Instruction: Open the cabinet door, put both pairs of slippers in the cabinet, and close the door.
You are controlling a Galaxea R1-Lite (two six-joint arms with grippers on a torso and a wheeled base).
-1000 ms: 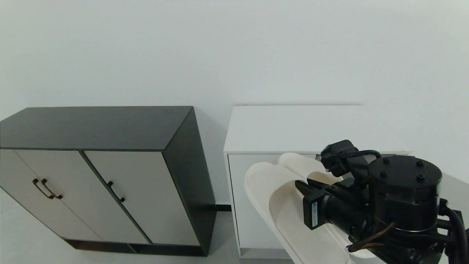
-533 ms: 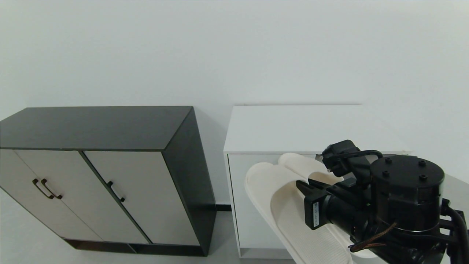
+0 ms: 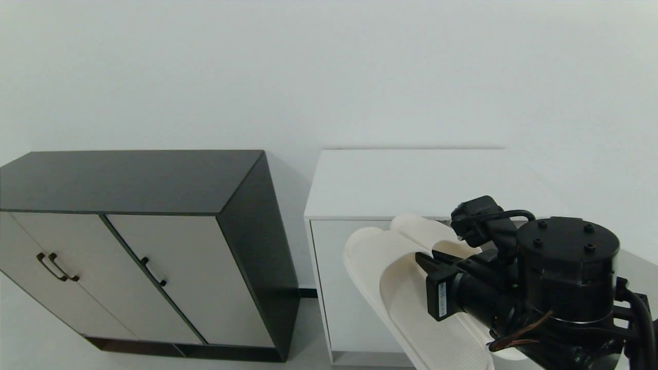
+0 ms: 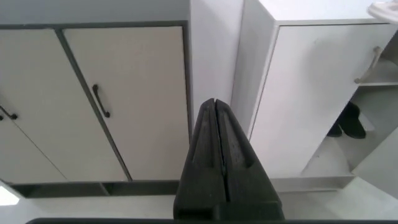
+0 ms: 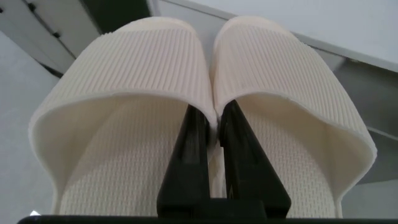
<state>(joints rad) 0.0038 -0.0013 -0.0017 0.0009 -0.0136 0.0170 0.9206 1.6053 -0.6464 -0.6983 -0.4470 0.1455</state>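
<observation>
my right gripper (image 5: 214, 118) was clamped on the meeting inner straps of the cream slippers (image 5: 155, 68), held side by side before the white cabinet (image 3: 411, 180), which stood at 3 o'clock from the black cabinet (image 3: 128, 180). my left gripper (image 4: 215, 109) had its fingers pressed together. dark shoes (image 4: 348, 121) sat inside the white cabinet.

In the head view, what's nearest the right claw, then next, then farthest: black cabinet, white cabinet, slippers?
1. slippers, gripped in the right claw.
2. white cabinet, just behind.
3. black cabinet, far left.
</observation>
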